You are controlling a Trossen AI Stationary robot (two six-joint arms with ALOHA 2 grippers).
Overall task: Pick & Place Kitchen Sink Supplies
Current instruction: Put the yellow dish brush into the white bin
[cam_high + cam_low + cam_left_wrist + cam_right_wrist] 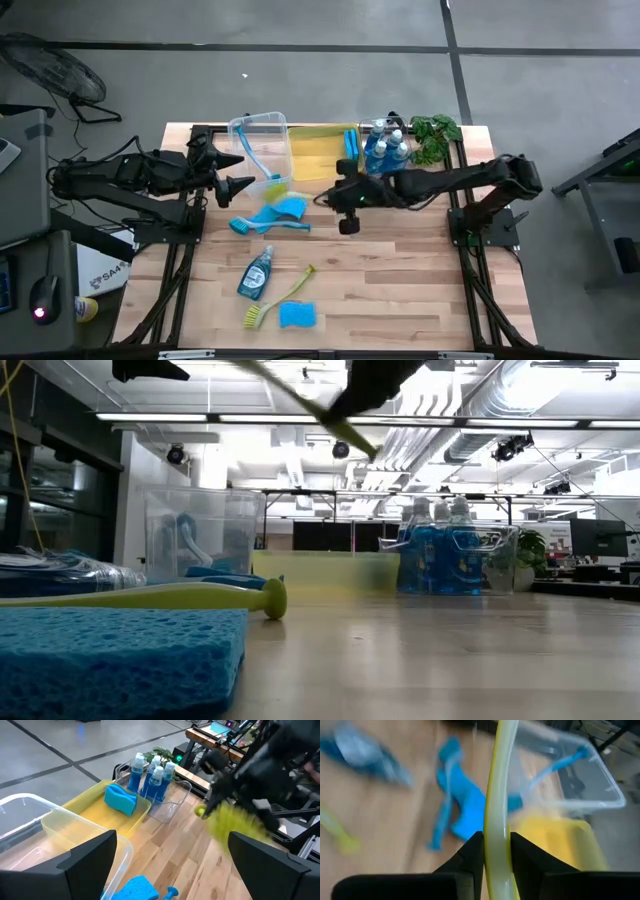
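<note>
My right gripper (pixel 336 196) hangs above the table's middle, shut on a yellow-green dish brush (pixel 499 780). The brush's bristle head (pixel 228 823) shows blurred below that gripper. My left gripper (pixel 232 172) waits open beside the clear bin (pixel 258 138), which has a blue brush (pixel 256 160) inside. On the table lie a blue brush and sponge (pixel 282 210), a soap bottle (pixel 255 275) on its side, another yellow-green brush (pixel 282 297) and a blue sponge (pixel 297 315). More soap bottles (pixel 385 150) stand upright in a clear bin at the back. My right gripper pinches the brush's yellow-green handle (pixel 497 847) between its two fingers (pixel 470 855). The handle runs forward along the fingers and out past their tips. The fingers slant down toward the table's left side. The brush is lifted clear of the table, its handle (pixel 305 408) slanting.
A yellow bin (pixel 318 158) holding a blue sponge (pixel 350 143) stands between the two clear bins. A green plant (pixel 436 130) sits at the back right corner. Bare wood lies at the table's right and near right (pixel 420 290).
</note>
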